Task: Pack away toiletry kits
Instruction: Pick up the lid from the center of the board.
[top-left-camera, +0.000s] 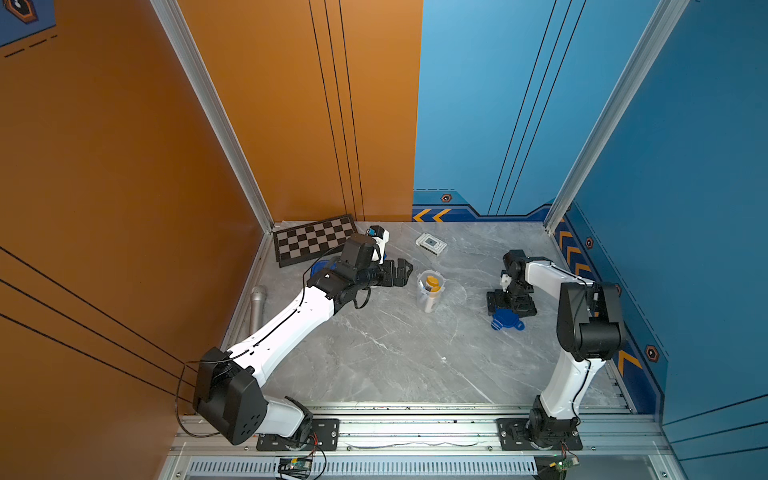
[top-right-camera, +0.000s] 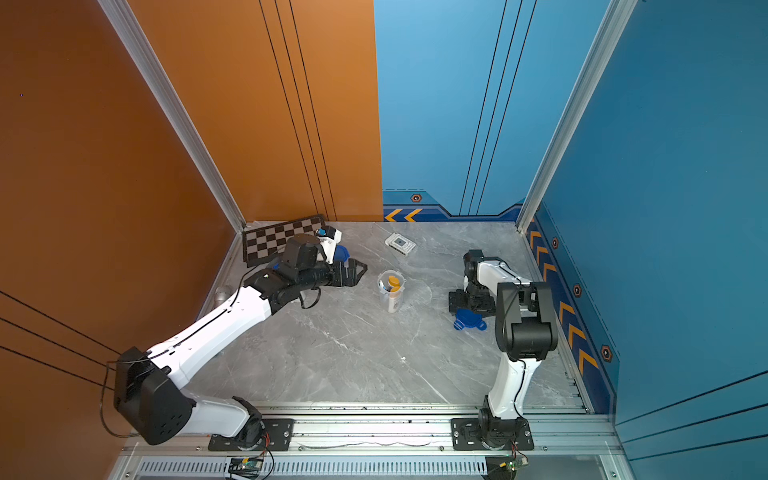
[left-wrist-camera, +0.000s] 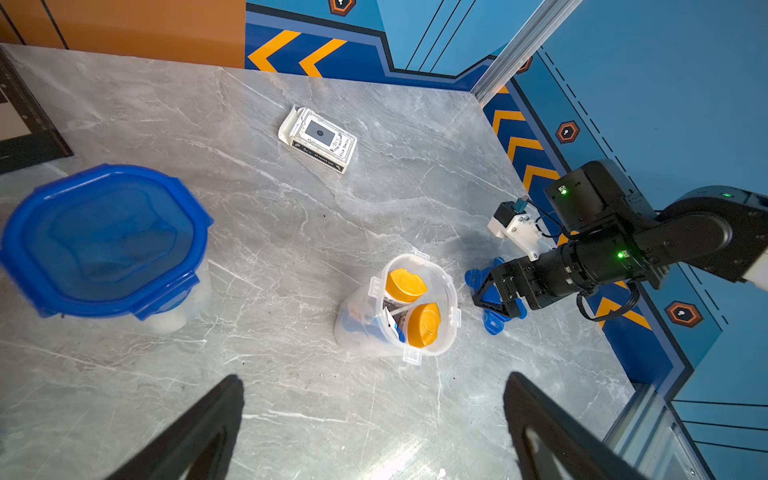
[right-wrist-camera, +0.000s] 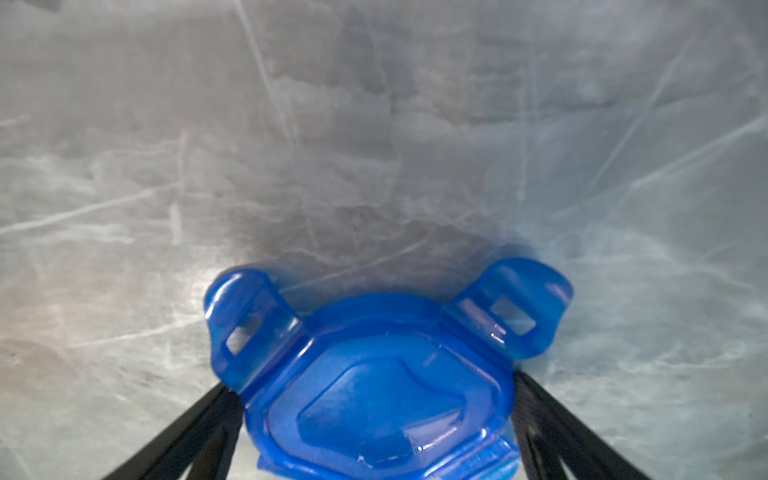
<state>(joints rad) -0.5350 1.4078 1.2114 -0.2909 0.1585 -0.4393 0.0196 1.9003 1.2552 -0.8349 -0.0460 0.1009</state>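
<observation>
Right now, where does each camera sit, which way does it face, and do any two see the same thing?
Top views: paired high above the table, at its front, looking down and back; both arms show whole.
Left wrist: on the left arm, facing the open cup and right arm past its own spread fingers.
Right wrist: on the right arm, close over the loose blue lid, fingers either side.
Shared: left wrist and both top views show cup and lid.
</observation>
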